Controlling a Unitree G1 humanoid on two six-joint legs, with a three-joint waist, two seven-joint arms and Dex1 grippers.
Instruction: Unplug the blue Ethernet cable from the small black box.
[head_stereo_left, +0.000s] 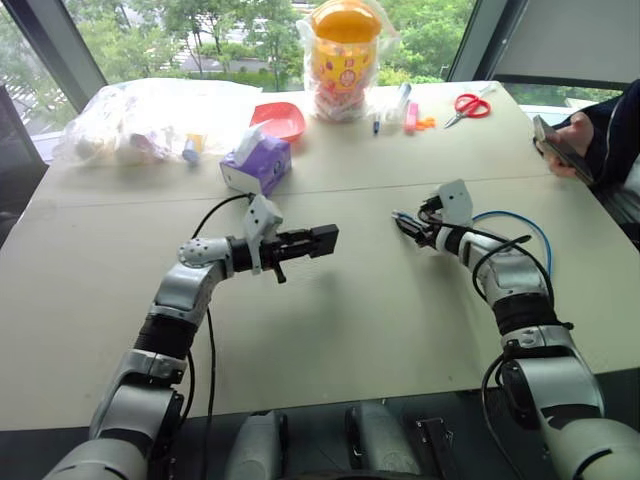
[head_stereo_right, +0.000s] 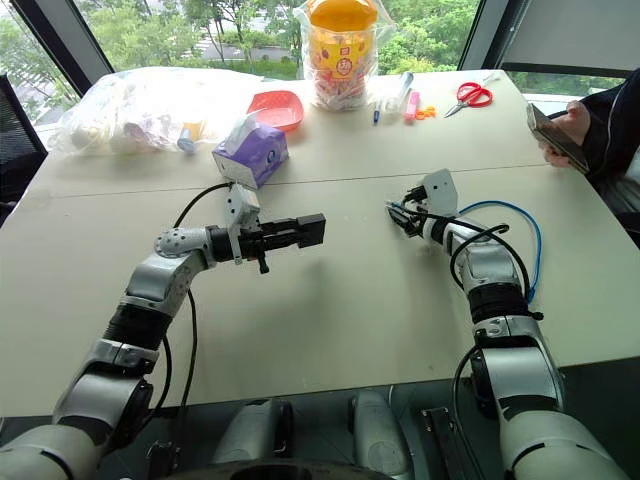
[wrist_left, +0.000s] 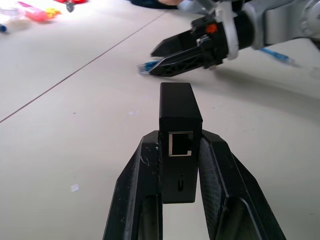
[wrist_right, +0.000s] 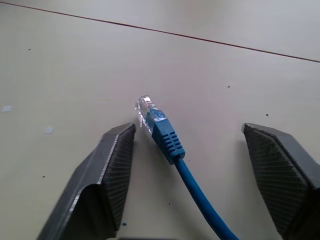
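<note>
Blue Ethernet cable lies betw open right gripper; left gripper level w/ small black box.

Table: holds everything; centre taken as the clock's middle.
Left gripper: just left of centre, at 9 o'clock, above the tabletop.
Small black box: between the left gripper's fingers, off the table, its port empty.
Right gripper: at 3 o'clock, low over the table.
Ethernet cable: plug end on the table between the right gripper's fingers, the rest curving off toward 4 o'clock.
Tissue box: at 11 o'clock.
Jar: at 12 o'clock, far edge.
Scissors: at 1 o'clock.
</note>
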